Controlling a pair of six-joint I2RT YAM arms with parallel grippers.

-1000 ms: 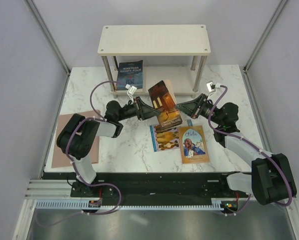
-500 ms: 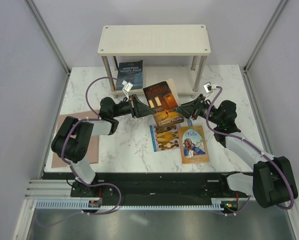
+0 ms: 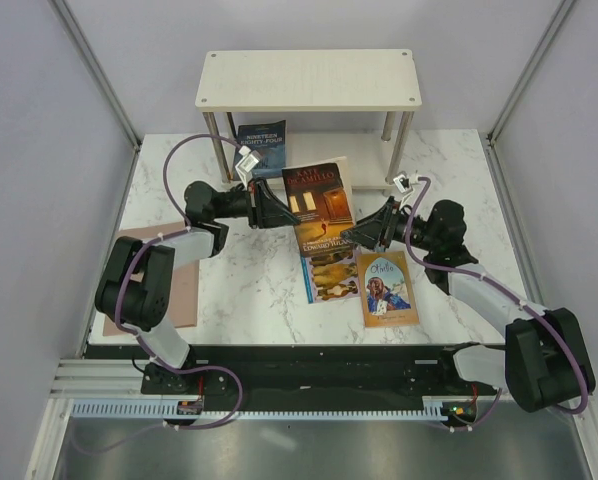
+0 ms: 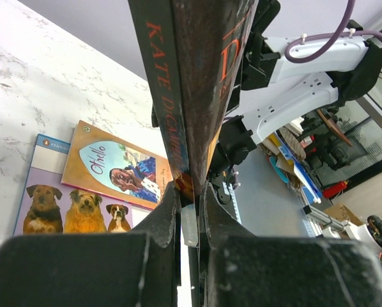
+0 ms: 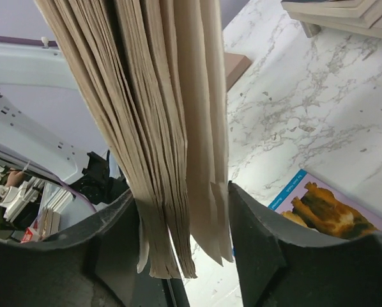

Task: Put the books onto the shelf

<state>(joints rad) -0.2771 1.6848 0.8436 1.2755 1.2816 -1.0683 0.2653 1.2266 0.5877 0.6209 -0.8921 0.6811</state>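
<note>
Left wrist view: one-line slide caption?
Left gripper shut on the dark book at its spine, dog book and Othello book lying on the table beyond.

The shelf (image 3: 309,80) stands at the bench's (image 3: 249,290) 12 o'clock, with Nineteen Eighty-Four (image 3: 262,147) on its lower tier, left end. At bench centre the middle book (image 3: 322,205) sits between the left gripper (image 3: 279,207) at its 9 o'clock and the right gripper (image 3: 359,238) at its 4 o'clock. The dog book (image 3: 331,277) lies at its 6 o'clock, with Othello (image 3: 386,290) touching that at 3 o'clock. A sheet (image 3: 187,295) lies at the bench's 8 o'clock.
</note>
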